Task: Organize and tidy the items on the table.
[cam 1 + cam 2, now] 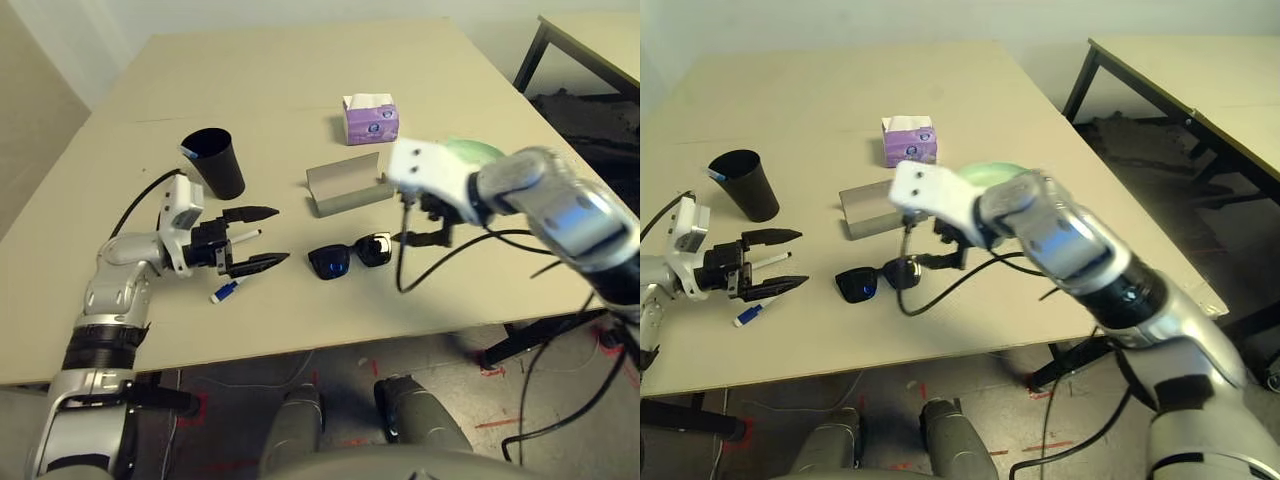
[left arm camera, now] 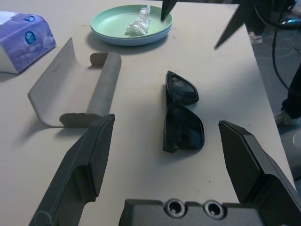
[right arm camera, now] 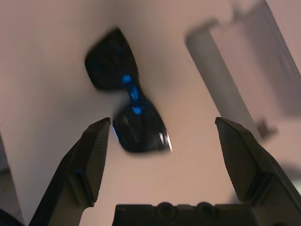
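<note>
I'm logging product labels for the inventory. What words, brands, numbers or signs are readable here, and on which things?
None can be read.
Purple tissue box: round blue emblems and faint print on its sides, too small and blurred to read.
Markers, cup, glasses case, sunglasses and green plate: no lettering visible.

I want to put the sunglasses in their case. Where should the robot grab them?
Probably at the bridge of the sunglasses, coming down from above. They lie folded and flat on the table, so the thin middle between the two lenses fits between open fingers. The right gripper hovers open close by them.
</note>
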